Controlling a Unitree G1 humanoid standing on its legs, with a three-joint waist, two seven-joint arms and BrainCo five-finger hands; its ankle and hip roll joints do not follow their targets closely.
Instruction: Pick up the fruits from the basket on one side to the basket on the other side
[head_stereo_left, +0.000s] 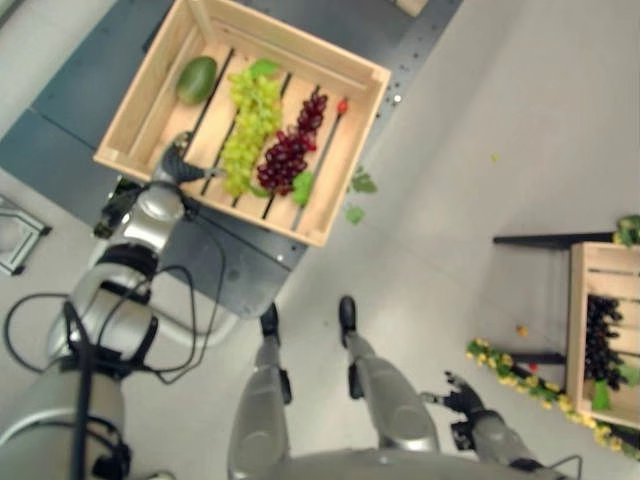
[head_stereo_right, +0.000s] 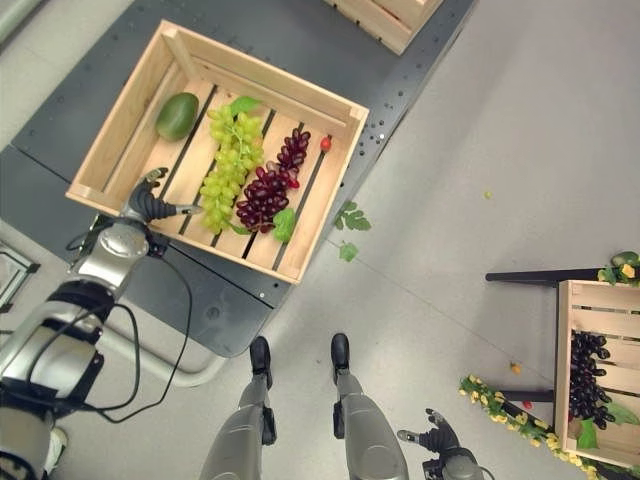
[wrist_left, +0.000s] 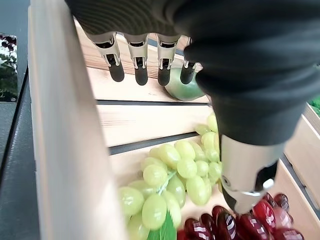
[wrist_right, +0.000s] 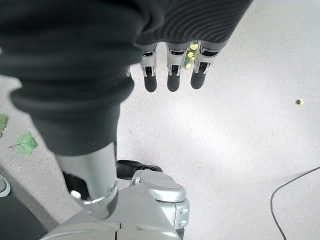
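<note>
Hovering left hand (head_stereo_right: 150, 205), fingers straight, empty, at nine o'clock of green grapes (head_stereo_right: 228, 170): soft, floppy, best pinched by stem.

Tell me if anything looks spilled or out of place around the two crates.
Yes. Loose green leaves lie on the floor beside the near crate, and a garland of yellow flowers trails along the floor beside the far crate, with small bits scattered nearby. Inside the near crate the fruit lies tidy, the left hand hovering open over it.
</note>
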